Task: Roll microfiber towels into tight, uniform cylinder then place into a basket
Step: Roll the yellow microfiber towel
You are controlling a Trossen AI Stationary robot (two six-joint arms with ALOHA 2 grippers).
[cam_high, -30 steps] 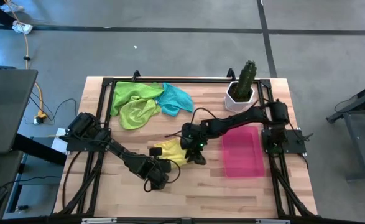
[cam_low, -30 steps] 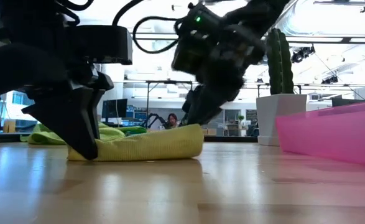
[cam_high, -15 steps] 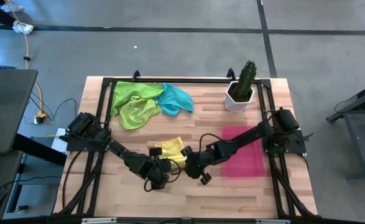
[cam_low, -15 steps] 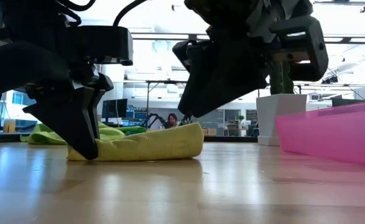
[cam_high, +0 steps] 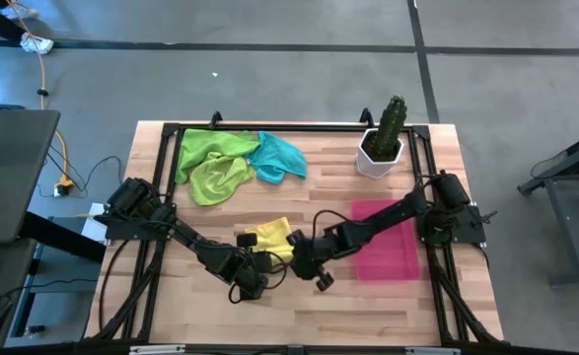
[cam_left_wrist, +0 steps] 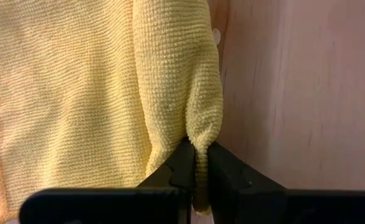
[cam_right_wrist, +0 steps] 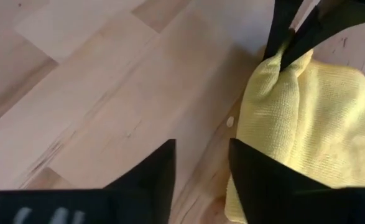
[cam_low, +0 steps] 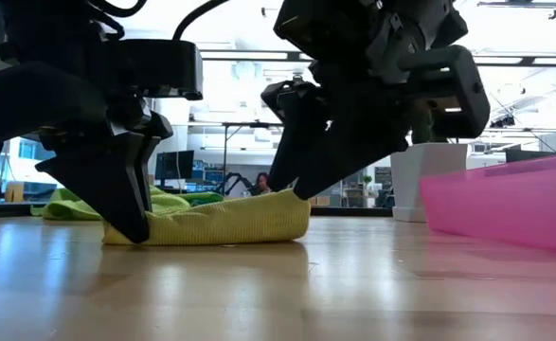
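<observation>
Tools meet at the yellow towel

Left tool (cam_left_wrist: 196, 167) is clenched on a corner of the yellow towel (cam_high: 267, 238), its fingers pinching a rolled edge of the cloth against the table (cam_high: 388, 306). Right tool (cam_right_wrist: 201, 165) stands with its fingers parted, empty, hovering low at the towel's right end with bare wood showing between them. The towel lies partly folded near the table's middle. Two green towels (cam_high: 210, 163) and a teal towel (cam_high: 279, 156) lie heaped at the far left. The basket (cam_high: 388, 258), at the right, holds no towel.
</observation>
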